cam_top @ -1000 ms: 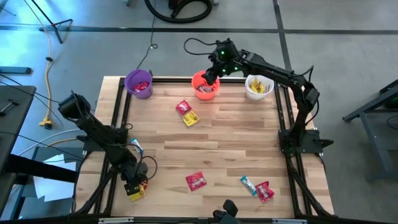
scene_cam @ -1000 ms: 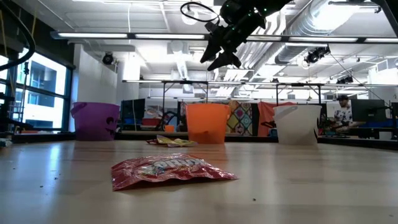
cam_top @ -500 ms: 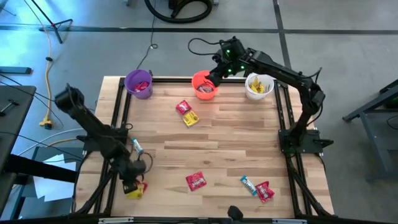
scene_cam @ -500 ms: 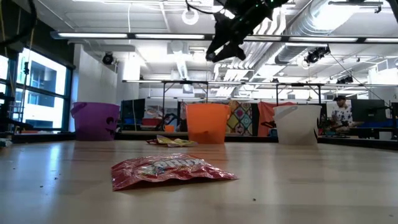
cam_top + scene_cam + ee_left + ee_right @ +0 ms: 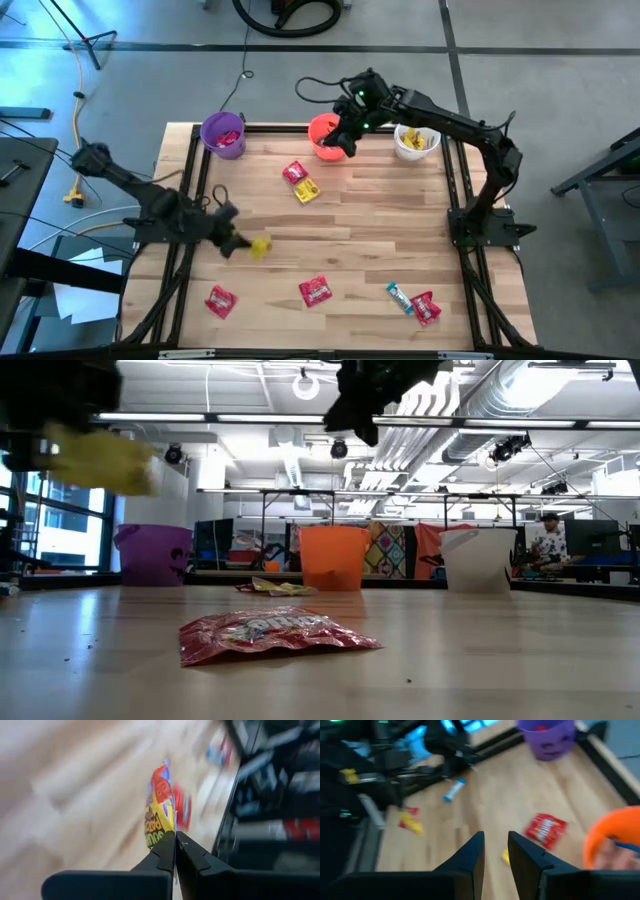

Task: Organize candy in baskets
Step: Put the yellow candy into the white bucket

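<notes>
Yellow packet (image 5: 259,246) pinched in left end effector (image 5: 243,246), mid-table, clear of edges.

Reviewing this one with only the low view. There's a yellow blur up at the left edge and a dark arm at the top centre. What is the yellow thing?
Observer: It is a yellow packet, pinched in the shut left gripper.
Operator: Whereabouts over the table is it?
Observer: From above, it is over the left half of the table, with a red packet lying on the wood nearer the front edge.
Operator: And the arm at the top?
Observer: That is the right gripper, well above the rim of the orange bucket.
Operator: Is it carrying anything?
Observer: No. Its wrist view shows a gap between the fingers with nothing in it.
</notes>
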Tool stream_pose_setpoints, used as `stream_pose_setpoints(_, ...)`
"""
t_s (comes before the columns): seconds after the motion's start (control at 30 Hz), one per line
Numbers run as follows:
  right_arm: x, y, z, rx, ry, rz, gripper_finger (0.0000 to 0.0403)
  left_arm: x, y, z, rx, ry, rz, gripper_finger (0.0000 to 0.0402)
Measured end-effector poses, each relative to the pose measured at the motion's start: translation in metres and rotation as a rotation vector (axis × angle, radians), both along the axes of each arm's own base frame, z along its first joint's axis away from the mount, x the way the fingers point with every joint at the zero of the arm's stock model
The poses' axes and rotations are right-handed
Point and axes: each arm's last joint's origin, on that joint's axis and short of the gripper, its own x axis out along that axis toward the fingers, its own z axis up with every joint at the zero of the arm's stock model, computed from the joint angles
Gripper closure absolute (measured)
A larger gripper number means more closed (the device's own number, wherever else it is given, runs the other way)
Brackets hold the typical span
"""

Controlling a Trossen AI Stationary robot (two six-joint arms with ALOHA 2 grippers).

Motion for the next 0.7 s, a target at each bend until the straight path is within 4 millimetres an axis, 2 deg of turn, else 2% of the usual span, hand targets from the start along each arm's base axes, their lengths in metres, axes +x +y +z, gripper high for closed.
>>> stream_pose_setpoints(0.17, 0.014, 0.022, 0.005, 0.057, -0.059, 0.060, 0.0315, 0.008, 0.024, 0.019, 0.104, -0.207, 0.119, 0.0401)
stream_pose_setpoints(0.37, 0.028, 0.050, 0.012, 0.067, -0.139, 0.151, 0.0262, 0.020, 0.048, 0.042, 0.228, -0.451, 0.152, 0.0401)
stream_pose_setpoints(0.53, 0.035, 0.065, 0.021, 0.116, -0.230, 0.269, 0.0215, 0.027, 0.063, 0.053, 0.274, -0.570, 0.143, 0.0401)
stream_pose_setpoints(0.7, 0.041, 0.080, 0.020, 0.056, -0.246, 0.320, 0.0191, 0.034, 0.075, 0.061, 0.300, -0.666, 0.145, 0.0401)
